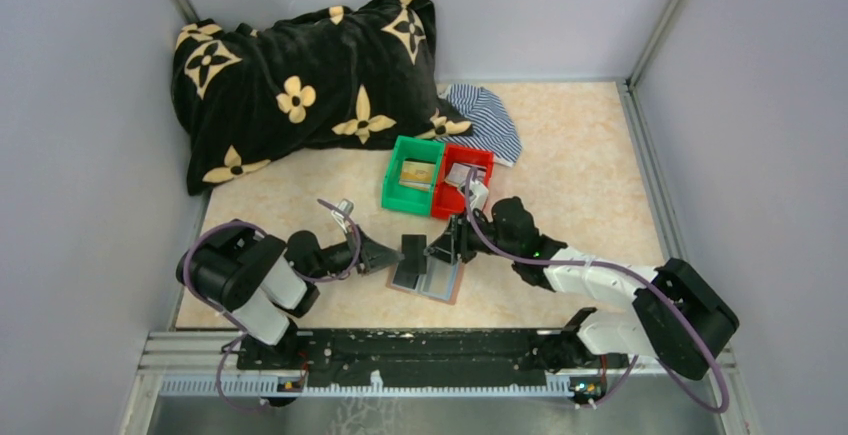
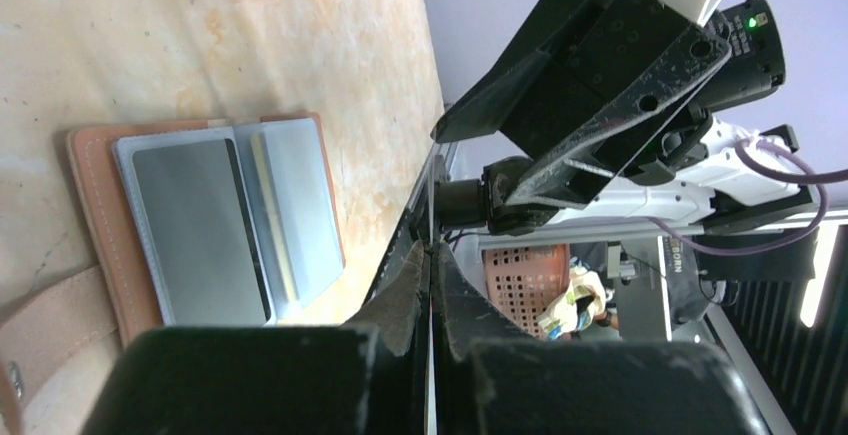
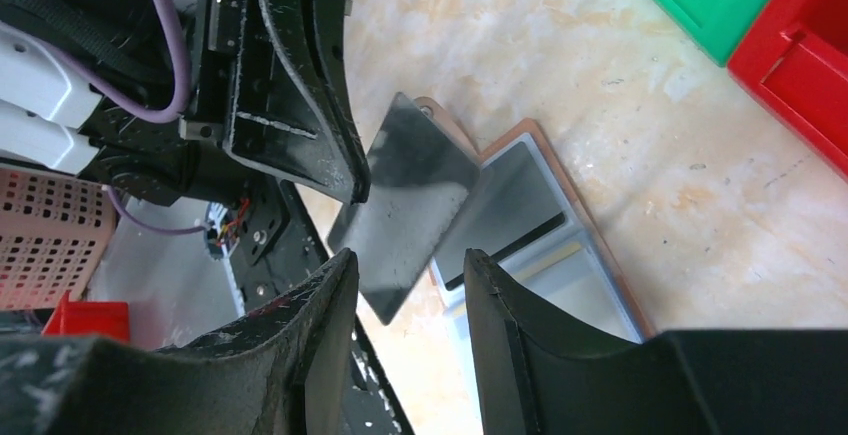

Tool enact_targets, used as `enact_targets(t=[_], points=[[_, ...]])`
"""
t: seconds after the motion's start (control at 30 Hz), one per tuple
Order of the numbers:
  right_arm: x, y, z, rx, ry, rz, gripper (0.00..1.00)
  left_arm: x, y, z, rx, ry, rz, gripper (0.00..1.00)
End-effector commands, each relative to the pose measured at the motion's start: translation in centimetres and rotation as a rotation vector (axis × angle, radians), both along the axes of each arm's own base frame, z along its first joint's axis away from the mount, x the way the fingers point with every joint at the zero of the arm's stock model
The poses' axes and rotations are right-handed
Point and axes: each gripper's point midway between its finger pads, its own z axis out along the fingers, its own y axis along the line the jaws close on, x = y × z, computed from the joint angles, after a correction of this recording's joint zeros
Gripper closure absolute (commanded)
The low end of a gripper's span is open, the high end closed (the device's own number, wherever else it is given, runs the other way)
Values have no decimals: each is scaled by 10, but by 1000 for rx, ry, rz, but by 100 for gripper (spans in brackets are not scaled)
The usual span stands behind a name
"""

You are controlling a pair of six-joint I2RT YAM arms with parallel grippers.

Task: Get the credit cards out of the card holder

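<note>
- From above: the card holder [image 1: 440, 281] lies open and flat on the bench [image 1: 590, 155], by the middle of the near edge, so its pockets face up. My left pincer [image 1: 398, 253] is clamped on a grey card [image 1: 413, 251] just above the holder. My right pincer [image 1: 447, 247] faces it closely, I judge to take the card over. The green bin [image 1: 394, 191] and red bin [image 1: 440, 202] stand just beyond, towards the bench's middle.
- Left wrist: my fingers [image 2: 400, 290] press together on the card, seen edge-on as a thin line. Below, the holder has more cards in its pockets, so the job is not done.
- Right wrist: my right jaws stand moderately apart and hold nothing. The card's lower corner hangs before the gap; I cannot tell if it touches.
</note>
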Motion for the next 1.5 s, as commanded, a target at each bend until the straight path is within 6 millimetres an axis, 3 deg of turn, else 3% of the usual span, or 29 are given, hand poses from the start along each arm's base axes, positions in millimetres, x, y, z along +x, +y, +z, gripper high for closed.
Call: enact_targets(t=[0.0,0.27,0.9,1.13,1.47], points=[[1,11,29,88,-69,44,55,-2,-1,47,-116,-229,-17,100],[1,13,20,84,-43,53,56,-3,0,57,-138,-247,-15,100],[-7,25,30,175,-13,113,63,-10,0,77,-179,-306,-50,100],[-8,24,37,197,-21,109,71,-11,0,74,-172,-301,-49,100],[-9,22,35,193,-15,105,99,-11,1,75,-171,-309,-46,100]])
